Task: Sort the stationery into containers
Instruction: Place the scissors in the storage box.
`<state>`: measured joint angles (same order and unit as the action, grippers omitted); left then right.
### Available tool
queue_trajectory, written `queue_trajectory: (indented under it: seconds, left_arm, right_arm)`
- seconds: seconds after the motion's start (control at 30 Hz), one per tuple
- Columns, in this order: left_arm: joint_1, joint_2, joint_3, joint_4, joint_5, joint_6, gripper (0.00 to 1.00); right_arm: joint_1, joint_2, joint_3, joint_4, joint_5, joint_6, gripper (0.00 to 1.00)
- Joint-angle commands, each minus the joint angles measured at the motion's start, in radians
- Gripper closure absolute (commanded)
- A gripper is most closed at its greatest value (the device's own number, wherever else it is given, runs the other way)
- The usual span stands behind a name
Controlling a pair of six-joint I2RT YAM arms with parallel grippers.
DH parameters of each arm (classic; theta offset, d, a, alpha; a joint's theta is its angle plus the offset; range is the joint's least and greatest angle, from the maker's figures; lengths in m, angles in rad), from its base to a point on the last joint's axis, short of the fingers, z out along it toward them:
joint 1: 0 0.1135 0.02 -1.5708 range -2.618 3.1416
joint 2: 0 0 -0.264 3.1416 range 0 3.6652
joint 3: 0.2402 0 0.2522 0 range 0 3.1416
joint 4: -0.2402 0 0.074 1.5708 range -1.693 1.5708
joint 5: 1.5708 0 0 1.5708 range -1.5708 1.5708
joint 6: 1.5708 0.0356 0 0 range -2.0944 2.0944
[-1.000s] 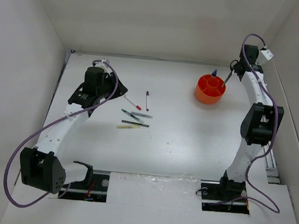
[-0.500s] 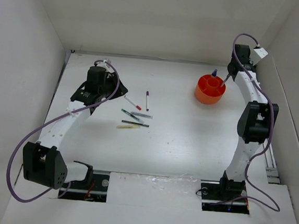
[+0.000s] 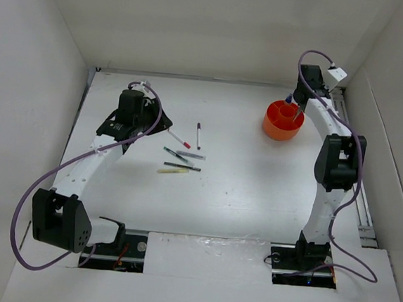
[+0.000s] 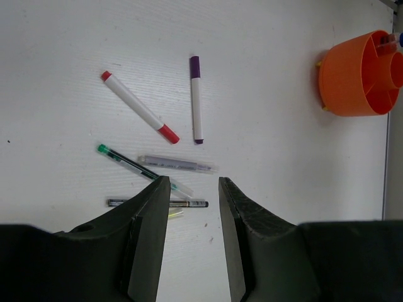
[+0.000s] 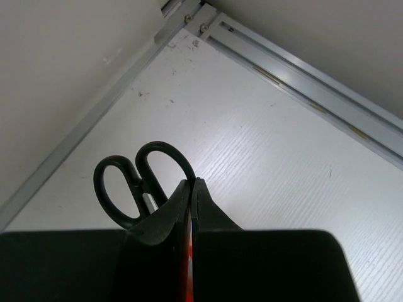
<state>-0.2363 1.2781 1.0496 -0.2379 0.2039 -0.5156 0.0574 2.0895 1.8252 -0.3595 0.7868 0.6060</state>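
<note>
- While the left gripper (image 4: 194, 182) hangs above the loose pens on the white table (image 3: 240, 190), its fingers are spread apart with nothing between them, just tabletop and the ends of a few pens lying on it showing in the gap.
- In the left wrist view the pens sit in a loose bunch, centre-left of the frame: a white marker with red ends (image 4: 140, 107) lies on a diagonal, and a white marker with a purple cap (image 4: 196, 99) lies nearly straight up-and-down just to its right.
- Below those two, a grey pen (image 4: 176, 165) and a green-tipped pen (image 4: 135, 165) cross or touch at one end; I can't tell which.
- Lower down, a dark pen (image 4: 157, 202) lies flat, and a pale yellow stick (image 4: 176, 214) peeks out right by the left fingertip.
- The orange organiser cup (image 3: 283, 121) is over on the upper right of the overhead view, well apart from the pen bunch, with a blue-capped pen (image 3: 289, 98) standing at its far rim.
- The right gripper (image 5: 191, 182) is at the cup's upper right edge, fingers pinched nearly together, only a thin slit between them with orange showing through.
- It's gripping the black-handled scissors (image 5: 136, 176): both handle loops stick out past the fingertips on the left, and the rest is hidden behind the fingers.
</note>
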Motion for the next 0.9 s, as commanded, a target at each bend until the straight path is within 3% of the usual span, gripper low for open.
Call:
queue_trajectory:
  seconds: [0.0, 0.5, 0.87]
  left_arm:
    - [-0.003, -0.008, 0.047, 0.002, -0.009, 0.014, 0.67]
    - [-0.003, -0.045, 0.0, 0.002, 0.0, 0.014, 0.67]
    - [-0.003, -0.072, -0.019, 0.011, 0.019, 0.005, 0.67]
  right_arm:
    - [0.024, -0.032, -0.049, 0.047, 0.08, 0.011, 1.0]
    - [0.064, -0.175, -0.176, 0.037, 0.12, 0.077, 1.0]
    - [0.093, -0.272, -0.317, 0.056, 0.077, 0.086, 0.81]
